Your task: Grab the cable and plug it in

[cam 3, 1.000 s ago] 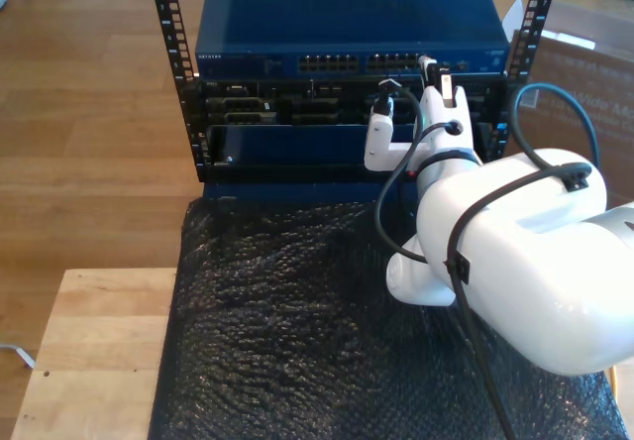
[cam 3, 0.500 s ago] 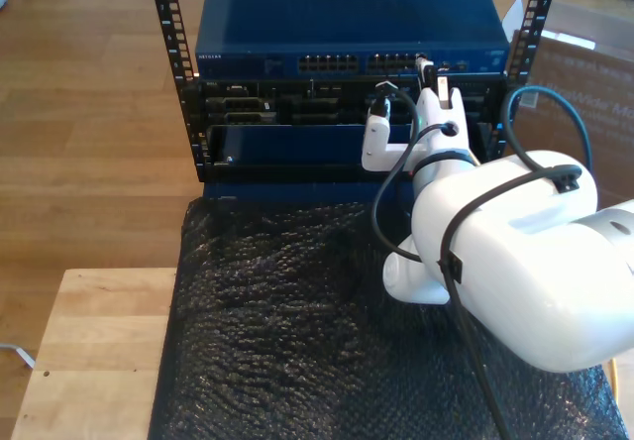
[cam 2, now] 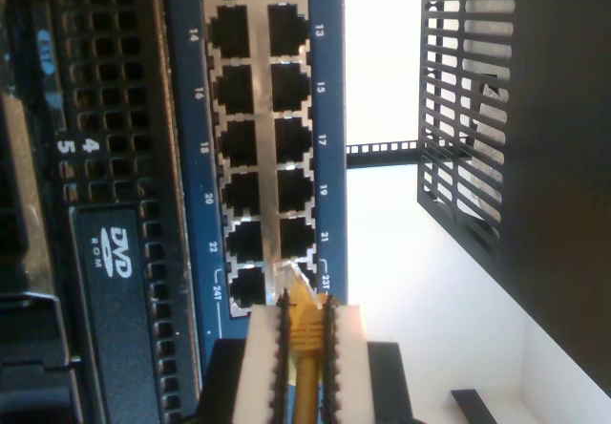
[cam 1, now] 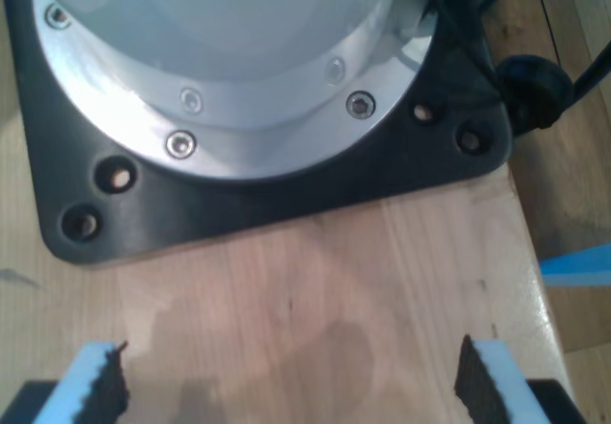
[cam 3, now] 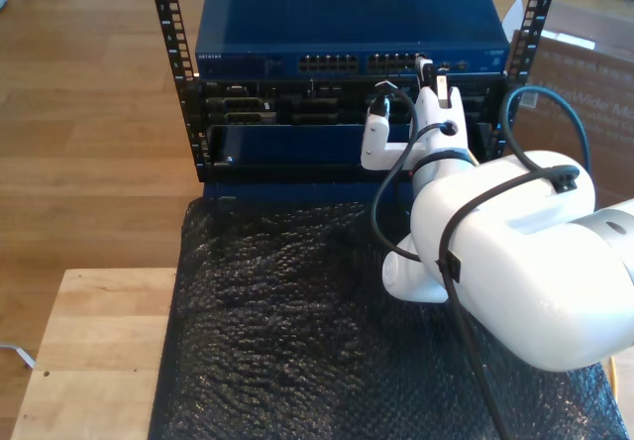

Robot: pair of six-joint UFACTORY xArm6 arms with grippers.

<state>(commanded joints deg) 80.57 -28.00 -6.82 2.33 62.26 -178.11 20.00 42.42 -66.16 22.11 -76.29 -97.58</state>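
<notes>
The rack stands at the far end of the exterior view, carrying a blue network switch whose front row of ports faces the arm. Before it lies a black bubble-wrap mat spread over a wooden table.

A big white arm reaches in from the exterior view's right, black cabling strapped along it. At its tip my second gripper is clamped on the cable — the 2 white pads pinch the yellow boot just behind the clear plug. In the second wrist view the plug's tip sits right at the port block, near the ports numbered 23 and 24; I cannot tell whether it has entered a socket or only touches the frame.

My first gripper is elsewhere, its jaws spread wide and holding nothing, hovering over pale wood beside a black base plate and its metal flange.

The cable is light and limp along its length, so only the short stiff stretch at the boot steers well — the present hold looks right. The clear plug and its latch tab are likely brittle; a skewed push could bend the tab or jam against the metal frame, so the plug should meet the socket square.
</notes>
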